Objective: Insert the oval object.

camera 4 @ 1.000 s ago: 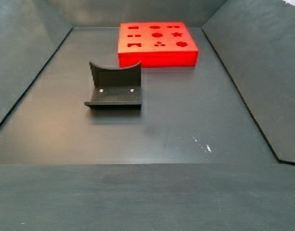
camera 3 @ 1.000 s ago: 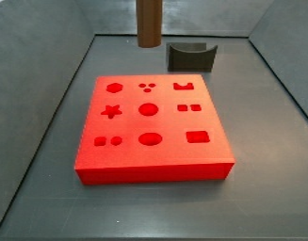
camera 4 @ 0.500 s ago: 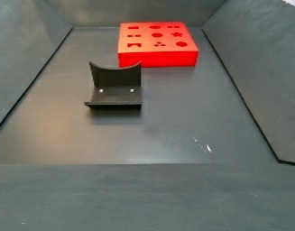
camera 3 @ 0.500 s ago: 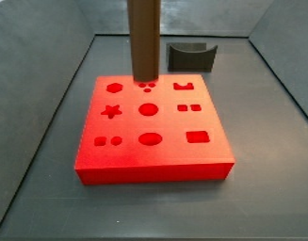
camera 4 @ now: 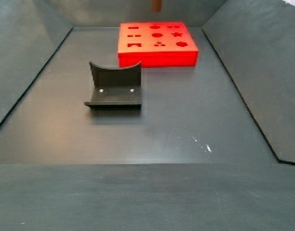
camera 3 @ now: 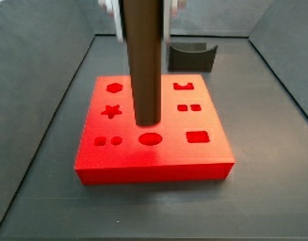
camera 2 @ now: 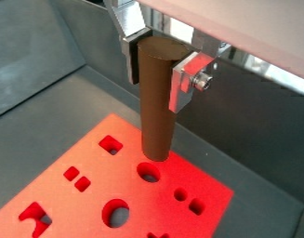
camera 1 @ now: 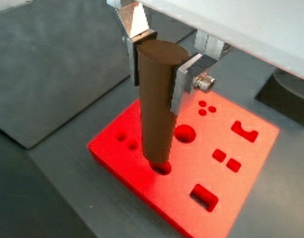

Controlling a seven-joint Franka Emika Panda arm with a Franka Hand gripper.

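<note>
My gripper (camera 1: pixel 161 58) is shut on the oval object (camera 1: pixel 157 102), a long dark-brown peg held upright between the silver fingers (camera 1: pixel 189 74). It also shows in a wrist view (camera 2: pixel 158 93) and in a side view (camera 3: pixel 146 66). The peg hangs over the red block (camera 3: pixel 204 155), with its lower end (camera 3: pixel 149 120) near the middle holes of the top face. In a wrist view a hole (camera 2: pixel 148 173) lies just beyond the tip. The oval hole (camera 3: pixel 150 138) is open in front of the peg. Only the edges of the gripper (camera 3: pixel 143 4) show at the top of that side view.
The dark fixture (camera 3: pixel 191 56) stands behind the red block, also seen in a side view (camera 4: pixel 114 86). The red block (camera 4: pixel 158 43) lies at the far end of the dark floor. Grey walls (camera 3: pixel 43 104) enclose the floor on the sides.
The peg has moved from behind the block's far edge forward and down, over the middle of the red block. The block and fixture have not moved.
</note>
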